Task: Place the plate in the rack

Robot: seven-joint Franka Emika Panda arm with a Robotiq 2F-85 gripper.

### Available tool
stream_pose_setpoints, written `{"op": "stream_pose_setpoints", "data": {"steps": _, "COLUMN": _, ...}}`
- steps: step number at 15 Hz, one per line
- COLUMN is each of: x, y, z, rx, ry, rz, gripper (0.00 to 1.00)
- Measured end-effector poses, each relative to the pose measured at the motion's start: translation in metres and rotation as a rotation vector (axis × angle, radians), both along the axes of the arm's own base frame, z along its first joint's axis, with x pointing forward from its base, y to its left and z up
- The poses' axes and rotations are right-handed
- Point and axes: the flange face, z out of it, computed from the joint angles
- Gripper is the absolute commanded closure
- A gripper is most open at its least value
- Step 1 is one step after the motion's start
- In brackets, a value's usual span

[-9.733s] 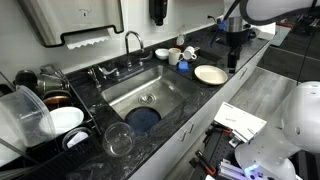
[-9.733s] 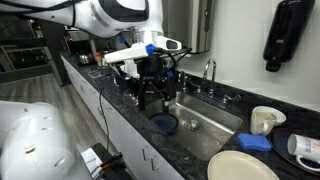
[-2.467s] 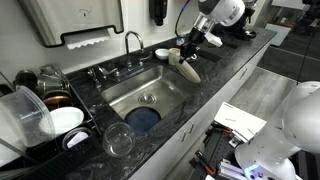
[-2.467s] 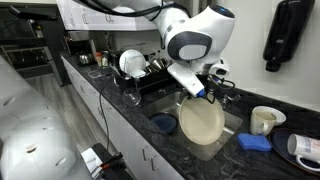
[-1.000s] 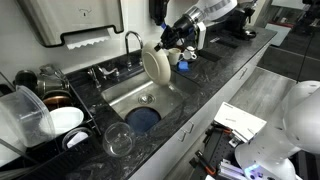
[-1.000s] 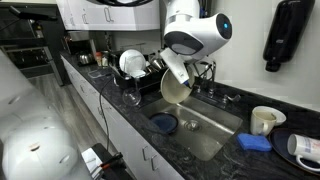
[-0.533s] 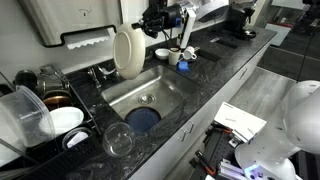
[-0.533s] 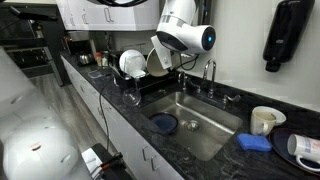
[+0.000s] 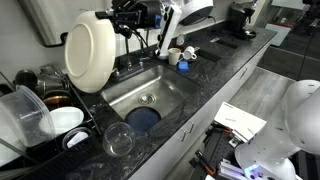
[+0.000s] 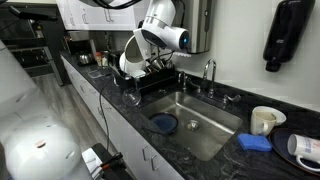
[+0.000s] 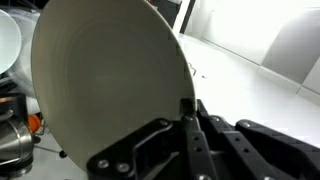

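Swung on from half a second ago, the plate [image 9: 90, 52] has left the spot in front of the faucet [image 10: 208, 72] and now hangs in the air nearer the rack [image 9: 40, 152], higher than before and not yet in it. The gripper [image 9: 122, 28] is clamped on the plate's rim; in the wrist view its fingers [image 11: 187, 125] sit close together with the rim pinched between them. The plate stands nearly upright and spreads out ahead of the gripper, its face turned to the camera in an exterior view.

Below and beyond the gripper, the rack is already crowded: a white bowl [image 9: 68, 120] leans among the dividers, and a clear container [image 9: 25, 115] takes up the far end. Beside the rack lies the sink [image 9: 170, 85], with a dark blue dish [image 9: 143, 117] in its basin. A glass [image 9: 118, 140] stands on the counter just beside the basin's corner, on the rack side.

In the wrist view the plate fills most of the picture and hides the rack below the gripper; a white dish [image 11: 8, 40], a steel pot, an orange thing and part of the clear container show past its edge. In an exterior view the rack [image 10: 150, 82] shows behind the arm, but there the plate overlaps the wrist and a white dish, so its outline is hard to pick out.
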Motion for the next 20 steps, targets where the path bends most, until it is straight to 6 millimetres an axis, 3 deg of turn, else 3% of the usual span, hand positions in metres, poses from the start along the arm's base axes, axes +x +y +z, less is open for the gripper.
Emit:
{"op": "stream_pose_setpoints", "data": {"steps": 5, "x": -0.010, "y": 0.074, "z": 0.002, "rx": -0.064, "ry": -0.065, "rz": 0.081, "gripper": 0.99}}
{"op": "stream_pose_setpoints", "data": {"steps": 10, "x": -0.012, "y": 0.126, "z": -0.003, "rx": -0.150, "ry": -0.118, "rz": 0.076, "gripper": 0.99}}
{"op": "stream_pose_setpoints", "data": {"steps": 13, "x": -0.008, "y": 0.142, "z": -0.009, "rx": -0.186, "ry": -0.139, "rz": 0.060, "gripper": 0.99}}
{"op": "stream_pose_setpoints", "data": {"steps": 20, "x": 0.013, "y": 0.156, "z": -0.020, "rx": -0.195, "ry": -0.191, "rz": -0.011, "gripper": 0.99}}
